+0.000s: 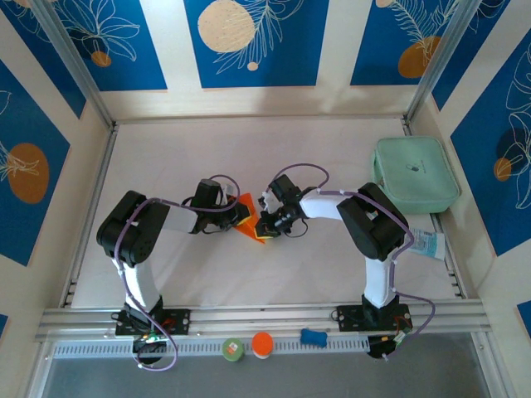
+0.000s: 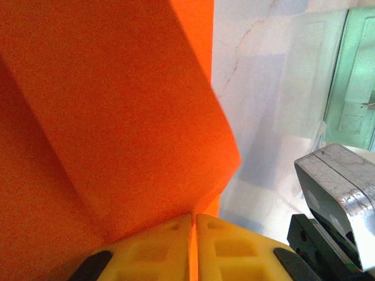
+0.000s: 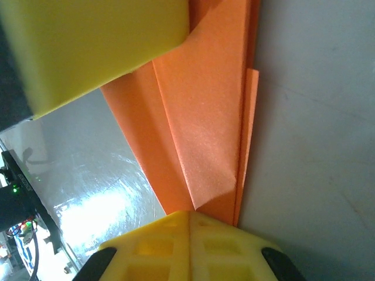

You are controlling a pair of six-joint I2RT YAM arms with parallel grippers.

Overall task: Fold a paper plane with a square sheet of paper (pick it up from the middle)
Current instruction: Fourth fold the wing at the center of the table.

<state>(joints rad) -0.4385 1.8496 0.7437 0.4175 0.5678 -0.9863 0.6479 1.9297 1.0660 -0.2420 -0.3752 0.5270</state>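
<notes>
1. left tool [image 1: 239, 217] and right tool [image 1: 267, 222] are each clamped on the half-folded paper plane [image 1: 253, 230], which sits between them.
2. pinch firmly along the crease ahead of each tool and pull evenly, or it likely tears.

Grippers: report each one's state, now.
Left gripper: shut on the paper.
Right gripper: shut on the same paper.

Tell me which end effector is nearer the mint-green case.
Right. The right end effector grips the orange paper on the side toward the mint-green case; the left end effector grips its opposite side, farther away.
</notes>
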